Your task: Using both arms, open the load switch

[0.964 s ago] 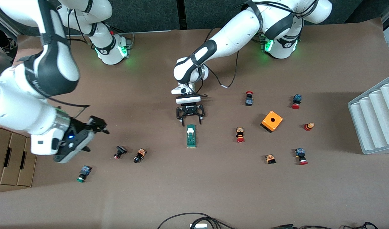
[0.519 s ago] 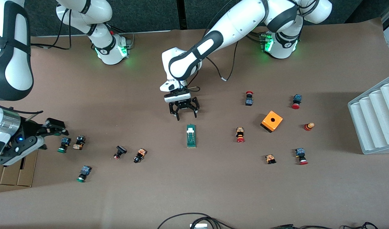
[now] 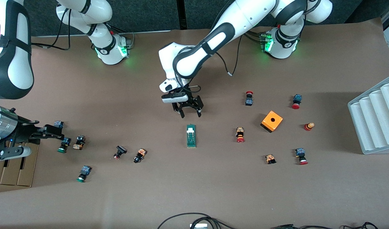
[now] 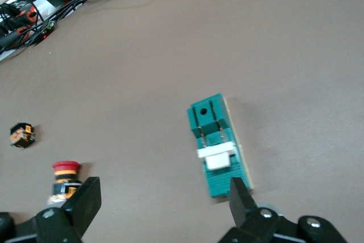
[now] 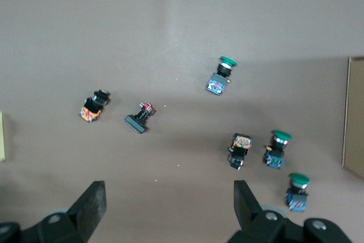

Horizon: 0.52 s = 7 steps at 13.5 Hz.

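Your load switch lies flat in the middle of the brown surface, a narrow dark-green block with its white sliding piece at the end toward the robots' bases. Nothing is touching it.

Your left gripper hangs over the surface just off that white-slider end. Its fingers are spread wide and hold nothing; in the left wrist view you can see the load switch lying between them, with one fingertip appearing near its near corner but well above it. A red-capped push button shows beside the other finger.

Your right gripper is well apart from the switch, over the right arm's end of the surface, above a cluster of green-capped push buttons. Its fingers are also spread wide and empty.

You also have an orange cube box with a hole toward the left arm's end, with more small push buttons scattered around it, and a white ridged tray at the edge of that end.
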{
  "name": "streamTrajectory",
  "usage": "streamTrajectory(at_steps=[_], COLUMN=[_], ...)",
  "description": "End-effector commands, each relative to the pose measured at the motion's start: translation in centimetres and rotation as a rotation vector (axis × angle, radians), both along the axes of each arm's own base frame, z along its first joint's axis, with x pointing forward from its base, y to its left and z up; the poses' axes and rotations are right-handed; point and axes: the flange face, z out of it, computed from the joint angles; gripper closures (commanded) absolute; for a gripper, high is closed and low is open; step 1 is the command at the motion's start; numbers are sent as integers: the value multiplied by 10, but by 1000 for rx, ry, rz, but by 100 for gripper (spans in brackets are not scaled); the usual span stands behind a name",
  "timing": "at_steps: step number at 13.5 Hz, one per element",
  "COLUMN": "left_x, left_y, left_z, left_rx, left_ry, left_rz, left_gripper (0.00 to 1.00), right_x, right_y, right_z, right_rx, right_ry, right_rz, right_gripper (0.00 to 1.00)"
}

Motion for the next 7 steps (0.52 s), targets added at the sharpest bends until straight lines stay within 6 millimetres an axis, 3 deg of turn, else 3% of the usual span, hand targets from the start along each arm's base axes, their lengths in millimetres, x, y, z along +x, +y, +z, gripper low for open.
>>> streamTrajectory(at_steps=[1, 3, 4, 7], left_x=[18, 42, 54, 99], left_y=[18, 38, 47, 88], left_z=[43, 68, 80, 104], left_rx=[42, 61, 48, -45], left_ry=[112, 210, 256, 404], left_rz=[-64, -122, -134, -116], left_gripper=[1, 0, 0, 0], right_x=[0, -3, -11, -26], right_y=[-18, -33, -46, -36], right_z=[9, 14, 31, 36], right_rx=[-17, -16, -12, -50], right_ry=[-19, -23, -50, -15], right_rz=[-92, -158, -176, -130], right_gripper=[0, 0, 0, 0])
